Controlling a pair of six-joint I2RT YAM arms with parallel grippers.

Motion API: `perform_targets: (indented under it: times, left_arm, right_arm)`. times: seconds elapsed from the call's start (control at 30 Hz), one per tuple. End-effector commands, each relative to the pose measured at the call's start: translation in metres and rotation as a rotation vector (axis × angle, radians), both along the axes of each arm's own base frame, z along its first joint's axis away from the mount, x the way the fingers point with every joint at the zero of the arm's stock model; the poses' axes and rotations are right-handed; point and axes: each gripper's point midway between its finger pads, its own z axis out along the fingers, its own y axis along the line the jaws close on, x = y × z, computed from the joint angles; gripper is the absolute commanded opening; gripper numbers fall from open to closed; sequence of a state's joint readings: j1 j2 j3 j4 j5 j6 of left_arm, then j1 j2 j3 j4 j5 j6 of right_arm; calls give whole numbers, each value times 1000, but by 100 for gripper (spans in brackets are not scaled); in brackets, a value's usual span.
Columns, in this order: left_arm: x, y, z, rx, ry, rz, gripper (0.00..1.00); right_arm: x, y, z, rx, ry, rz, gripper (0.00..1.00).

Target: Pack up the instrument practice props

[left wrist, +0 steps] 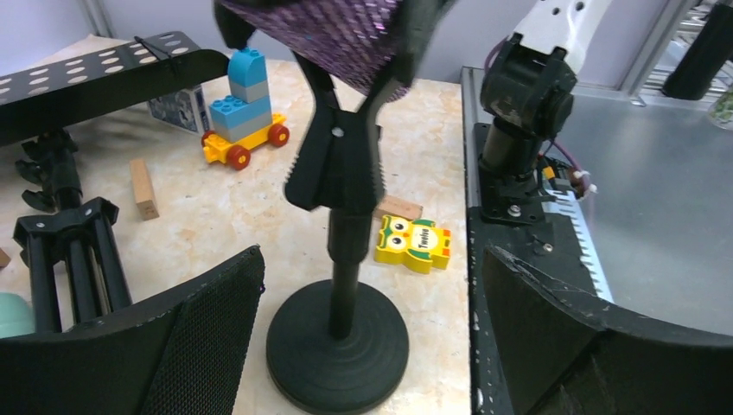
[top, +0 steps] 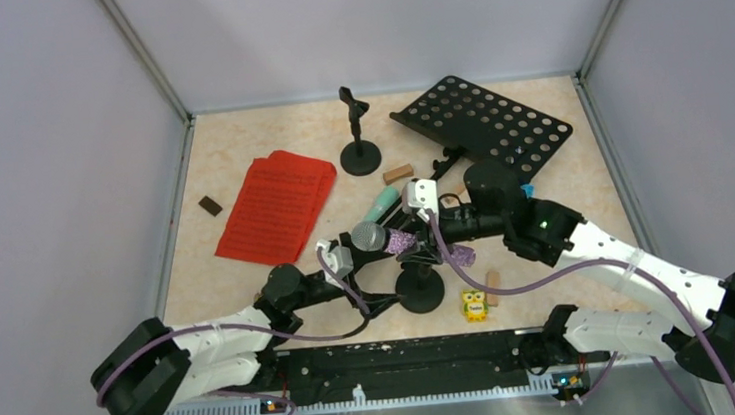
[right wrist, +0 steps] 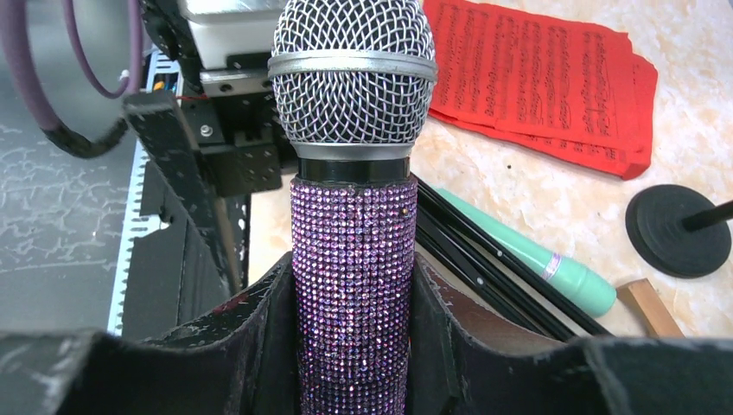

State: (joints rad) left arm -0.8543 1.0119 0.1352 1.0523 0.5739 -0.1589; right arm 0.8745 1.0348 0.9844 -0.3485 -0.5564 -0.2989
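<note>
The glittery purple microphone (top: 386, 239) lies across the clip of the near black mic holder (top: 419, 289). My right gripper (top: 405, 240) is shut on its handle (right wrist: 350, 216); the right wrist view shows both fingers pressed to it. My left gripper (top: 395, 299) is open, its fingers (left wrist: 173, 346) on either side of the holder's stem without touching it. The mint-green microphone (top: 381, 204) lies beside the black perforated music rack's (top: 487, 122) tripod legs (right wrist: 493, 268). The red sheet-music pages (top: 278, 205) lie at the left. The second mic holder (top: 360, 153) stands at the back.
A yellow owl toy (top: 473, 305) and a wooden block (top: 492, 287) lie right of the near holder. Another wooden block (top: 398, 173) lies by the far holder. A small dark block (top: 210, 205) sits at the left. A toy brick car (left wrist: 244, 108) stands beside the rack.
</note>
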Motion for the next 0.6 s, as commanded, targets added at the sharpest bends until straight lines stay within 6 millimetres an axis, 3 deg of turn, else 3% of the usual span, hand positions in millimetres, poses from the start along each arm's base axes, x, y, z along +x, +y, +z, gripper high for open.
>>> perform_targets:
  times: [0.0, 0.13, 0.33, 0.57]
  left_arm:
    - [17, -12, 49, -139, -132, 53, 99]
    - [30, -16, 51, -155, -110, 103, 99]
    - [23, -28, 54, -152, -114, 35, 98]
    - [11, -38, 38, -101, -84, -49, 68]
  right_arm:
    - [-14, 4, 28, 95, -67, 83, 0]
    - [-17, 3, 29, 101, -66, 98, 0]
    - [-16, 3, 27, 98, -66, 95, 0]
    - [-14, 3, 29, 102, -71, 82, 0]
